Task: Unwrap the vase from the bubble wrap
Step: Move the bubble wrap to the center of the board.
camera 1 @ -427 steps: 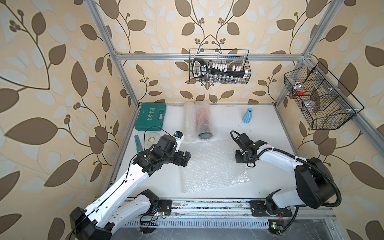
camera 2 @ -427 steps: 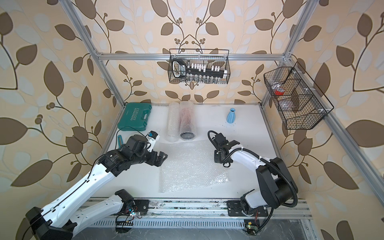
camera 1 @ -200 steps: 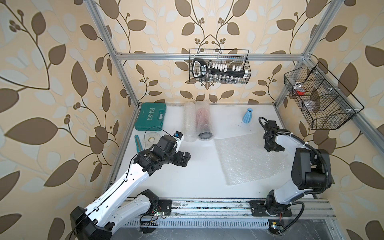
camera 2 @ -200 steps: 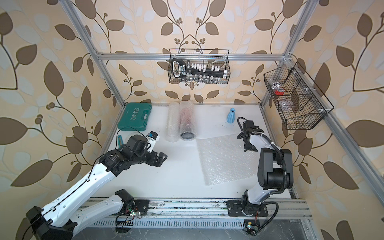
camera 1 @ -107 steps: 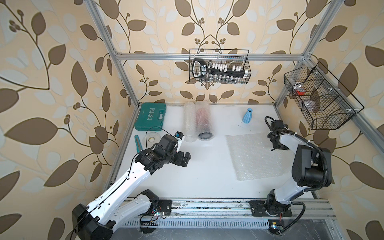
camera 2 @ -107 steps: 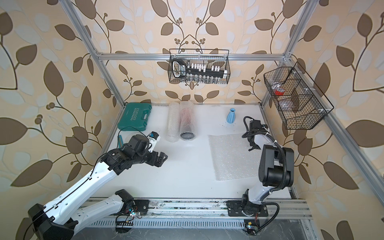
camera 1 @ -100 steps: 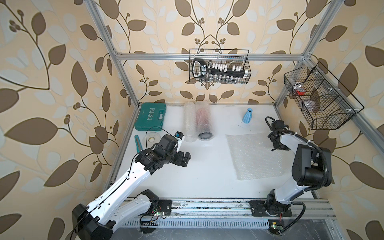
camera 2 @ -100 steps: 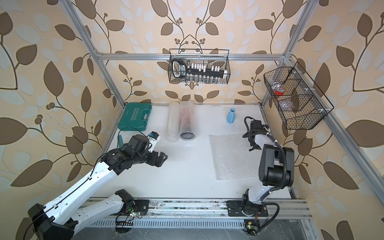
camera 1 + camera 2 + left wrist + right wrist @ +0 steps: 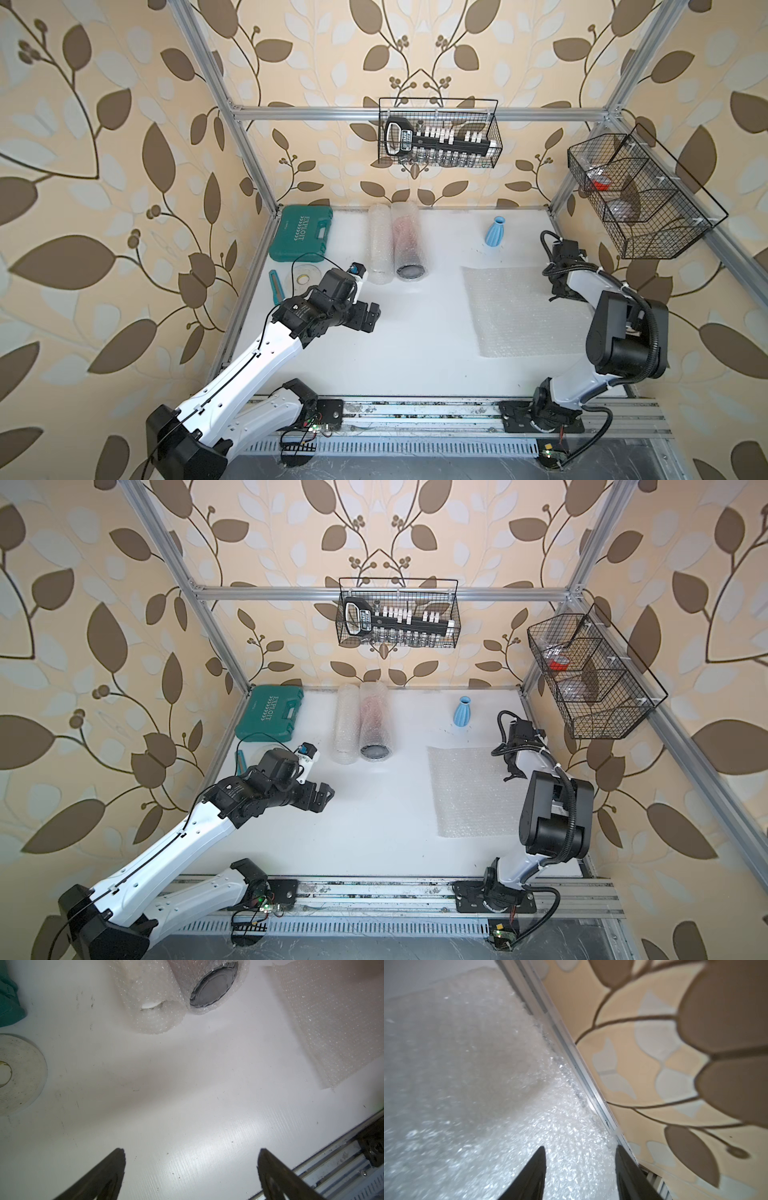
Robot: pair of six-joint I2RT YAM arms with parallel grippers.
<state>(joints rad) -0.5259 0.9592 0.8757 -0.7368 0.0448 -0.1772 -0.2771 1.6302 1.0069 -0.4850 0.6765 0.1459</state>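
Seen from above, a white desk [image 9: 415, 340] sits inside a wallpapered frame. At its far left corner lies a green tool case [image 9: 300, 233], with a tape roll [image 9: 18, 1073] just in front of it. The left hand [image 9: 191, 1159] hovers over bare desk near the tape, its jaws spread wide with nothing between them, as in the earlier frames. Toward the back, two bubble wrap tubes [image 9: 392, 245] lie side by side and touching; the right one shows a dark round end. Further right, a blue vase [image 9: 494, 232] stands upright and unwrapped near the back wall. The bubble wrap sheet [image 9: 525, 309] lies flat along the right side of the desk, its edge against the side rail; two seconds ago it lay at the middle front. The right hand [image 9: 580, 1167], at the sheet's far right corner, now has its jaws parted just above the wrap and pinches nothing.
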